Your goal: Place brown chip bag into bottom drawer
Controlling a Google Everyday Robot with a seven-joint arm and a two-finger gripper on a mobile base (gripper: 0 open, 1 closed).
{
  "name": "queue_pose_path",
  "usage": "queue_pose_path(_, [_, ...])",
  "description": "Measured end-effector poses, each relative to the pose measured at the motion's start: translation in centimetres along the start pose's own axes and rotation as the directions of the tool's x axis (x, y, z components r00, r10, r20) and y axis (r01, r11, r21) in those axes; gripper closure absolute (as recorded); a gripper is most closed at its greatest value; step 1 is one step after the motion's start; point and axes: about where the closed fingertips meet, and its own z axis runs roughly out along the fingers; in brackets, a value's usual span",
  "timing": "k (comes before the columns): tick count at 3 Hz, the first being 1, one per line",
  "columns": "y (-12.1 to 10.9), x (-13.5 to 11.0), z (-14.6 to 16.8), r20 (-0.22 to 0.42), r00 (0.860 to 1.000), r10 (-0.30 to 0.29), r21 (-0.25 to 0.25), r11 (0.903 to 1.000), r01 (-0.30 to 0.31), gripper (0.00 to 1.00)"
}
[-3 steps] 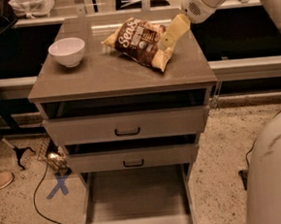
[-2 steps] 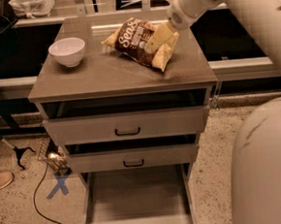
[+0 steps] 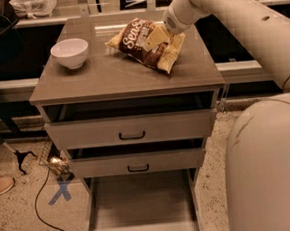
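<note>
At my feet, the bottom drawer [image 3: 142, 208], a wide grey-brown tray with a plain flat floor, stands pulled right out and holds nothing. Beside it the robot's rounded cream body [image 3: 270, 178] fills the right side. On the speckled floor to the left lie a blue tape cross [image 3: 60, 190], a thin black cable [image 3: 42, 206] and the toe of a tan shoe [image 3: 0, 186].

Above, the two upper drawers, each with a black handle, stand slightly open: the middle one [image 3: 137, 163] and the top one [image 3: 131, 130].

On the flat grey-brown cabinet top [image 3: 107, 75], the crinkly dark-brown chip bag with pale yellow edges [image 3: 142, 50] lies at the back right, with a round white bowl [image 3: 70, 52] well apart at the back left.

A second ago the pale gripper [image 3: 154, 35] hung off the bag's right end. The cream arm [image 3: 237, 15] has since swung in, and the gripper now sits over the bag's middle, seemingly touching it. The bag has not shifted. From here I cannot tell whether the gripper has closed on it. I'd judge the grasp is only being made, with the lift and the carry down to the drawer still ahead.

Behind the cabinet runs a dark shelf with a pale plastic sack [image 3: 33, 3] beyond it.
</note>
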Motion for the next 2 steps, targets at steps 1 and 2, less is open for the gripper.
queue_pose_path(1, [-0.25,-0.46,0.73,0.019,1.000,0.012,-0.003,0.9999,-0.012,0.41])
queue_pose_path(2, [0.07,-0.92,0.93,0.060,0.998,0.027,-0.043,0.9988,-0.025,0.64])
